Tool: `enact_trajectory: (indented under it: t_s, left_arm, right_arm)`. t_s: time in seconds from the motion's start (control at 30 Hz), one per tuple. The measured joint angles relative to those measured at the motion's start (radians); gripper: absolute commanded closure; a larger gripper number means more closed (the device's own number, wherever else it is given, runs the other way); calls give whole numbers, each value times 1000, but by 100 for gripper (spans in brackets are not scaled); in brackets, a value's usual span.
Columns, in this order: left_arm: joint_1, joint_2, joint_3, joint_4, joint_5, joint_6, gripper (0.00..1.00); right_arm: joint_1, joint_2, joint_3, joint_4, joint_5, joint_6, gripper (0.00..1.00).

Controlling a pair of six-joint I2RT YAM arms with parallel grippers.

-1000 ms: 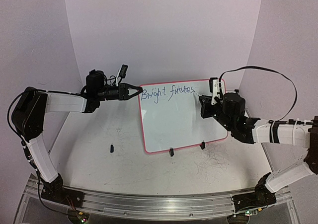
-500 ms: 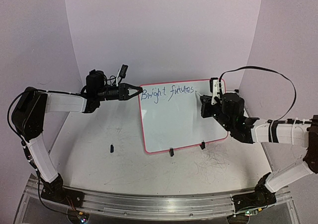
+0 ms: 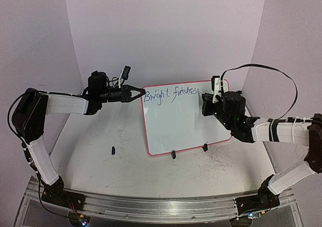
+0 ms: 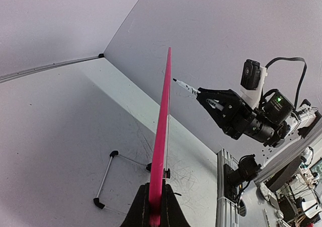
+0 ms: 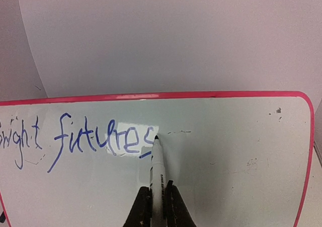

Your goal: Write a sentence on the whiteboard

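The flat white whiteboard with the thin red-pink rim [image 3: 186, 129] is being stood on its small black clip feet [image 3: 173, 154] at mid-bench, toward the back of the scuffed white bench [image 3: 95, 171]. Its upper left rim is being pinched by the left fingers [image 3: 137, 93], which are being kept pressed onto it. The slim white marker with the black tip [image 5: 159, 169] is being clamped between the right fingers [image 3: 205, 102]. Against a second ago, the right wrist is being carried slightly higher, and the last "s" of "futures" is being closed off. The tip is being held at the top of that letter; actual contact cannot be told from the edge-on left wrist view. The blue handwritten sentence [image 3: 170, 94] is being read so far as "Bright futures", along the board's top edge. Two words are judged done. A gap and "for all" are being left to write, with blank board lying open to the right.
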Motion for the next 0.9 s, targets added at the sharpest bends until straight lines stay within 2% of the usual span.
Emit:
enact_trajectory:
  t_s: [0.9]
  left_arm:
    - [-4, 0, 0, -12, -5, 8, 100]
  right_arm:
    - [-53, 38, 32, 38, 40, 12, 100]
